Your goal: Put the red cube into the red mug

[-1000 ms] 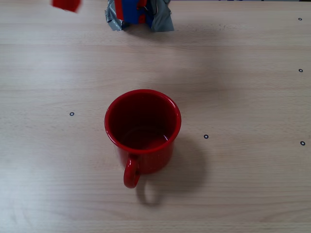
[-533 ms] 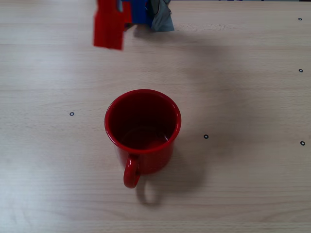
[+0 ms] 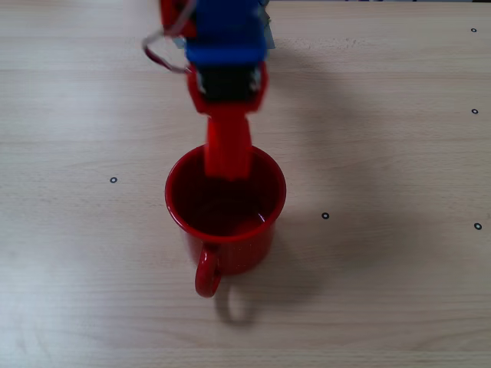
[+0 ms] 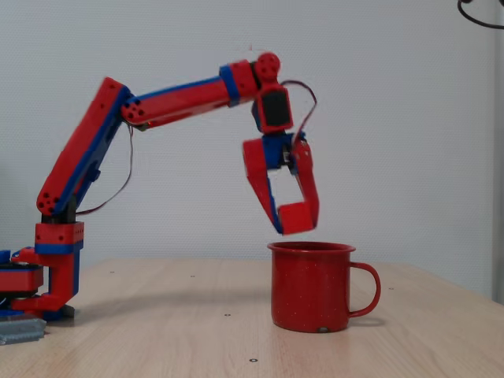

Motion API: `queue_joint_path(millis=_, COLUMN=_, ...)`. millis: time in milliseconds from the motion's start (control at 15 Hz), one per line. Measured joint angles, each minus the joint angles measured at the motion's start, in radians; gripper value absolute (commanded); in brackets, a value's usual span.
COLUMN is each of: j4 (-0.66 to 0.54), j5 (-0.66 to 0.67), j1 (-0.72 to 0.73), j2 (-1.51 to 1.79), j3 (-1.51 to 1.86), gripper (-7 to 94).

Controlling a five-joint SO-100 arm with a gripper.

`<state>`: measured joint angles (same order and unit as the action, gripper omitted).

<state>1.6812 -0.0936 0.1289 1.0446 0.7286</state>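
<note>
Fixed views show the hand clenched on the cube just above the mug on the bench; small, stiff and probably light, the cube suits this pinch across opposite flat faces.

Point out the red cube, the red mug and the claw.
red cube [image 4: 295, 217]: side fixed view, its front face.
red mug [image 4: 309, 287]: side fixed view, outer wall.
claw [image 4: 287, 224]: side fixed view, between the fingertips.
</note>
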Motion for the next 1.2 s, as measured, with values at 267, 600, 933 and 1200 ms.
queue_joint_path(millis=267, j4=-0.057, j5=0.000, j1=0.000, j2=-0.078, j3=-0.008, gripper=0)
queue_joint_path(millis=600, j4=-0.074, j5=0.029, j1=0.002, j2=-0.098, j3=-0.008, gripper=30)
queue_joint_path(millis=933, j4=-0.072, j5=0.064, j1=-0.020, j2=-0.101, j3=-0.008, gripper=42)
queue_joint_path(millis=1200, j4=-0.072, j5=0.086, j1=-0.028, j2=-0.101, j3=-0.008, gripper=40)
